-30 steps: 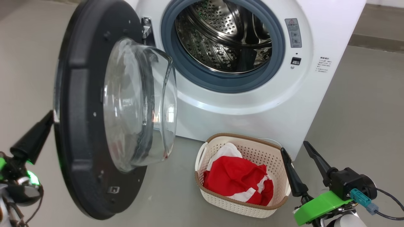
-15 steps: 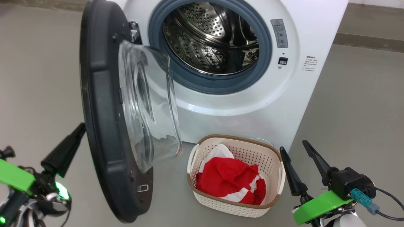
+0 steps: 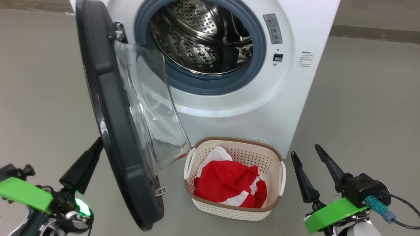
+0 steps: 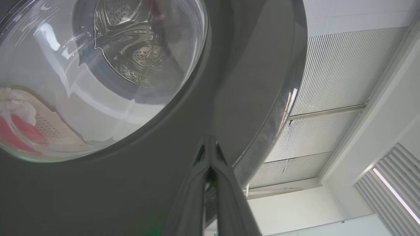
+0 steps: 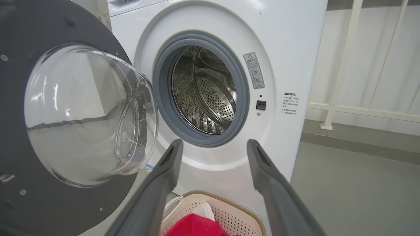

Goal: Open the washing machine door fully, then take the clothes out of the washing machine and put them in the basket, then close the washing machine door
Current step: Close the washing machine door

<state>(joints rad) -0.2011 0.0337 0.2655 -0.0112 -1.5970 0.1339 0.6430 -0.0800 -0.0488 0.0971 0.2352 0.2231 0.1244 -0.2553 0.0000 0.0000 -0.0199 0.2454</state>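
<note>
The white washing machine point(image 3: 229, 108) stands with its steel drum point(image 3: 200, 36) bare. The washing machine door point(image 3: 111, 108) hangs part open, nearly edge-on in the head view. My left gripper point(image 3: 98, 144) is shut, its tips against the door's outer side; in the left wrist view the left gripper point(image 4: 208, 146) touches the dark door point(image 4: 229, 82) near its rim. The red and white clothes point(image 3: 226, 183) lie in the cream basket point(image 3: 236, 140) on the floor before the machine. My right gripper point(image 3: 305, 150) hangs open and holds nothing, right of the basket.
In the right wrist view the open right gripper point(image 5: 215, 144) points at the washing machine point(image 5: 288, 49), with the door point(image 5: 13, 32) at left and the basket point(image 5: 236, 209) with the clothes point(image 5: 193, 227) below. Grey floor lies all round. A white railing point(image 5: 341, 65) stands at the right.
The door has swung toward the machine's front and stands more edge-on. My shut left gripper has followed it rightward on its outer side. The head camera has shifted too. The right gripper has moved a little rightward, away from the basket.
</note>
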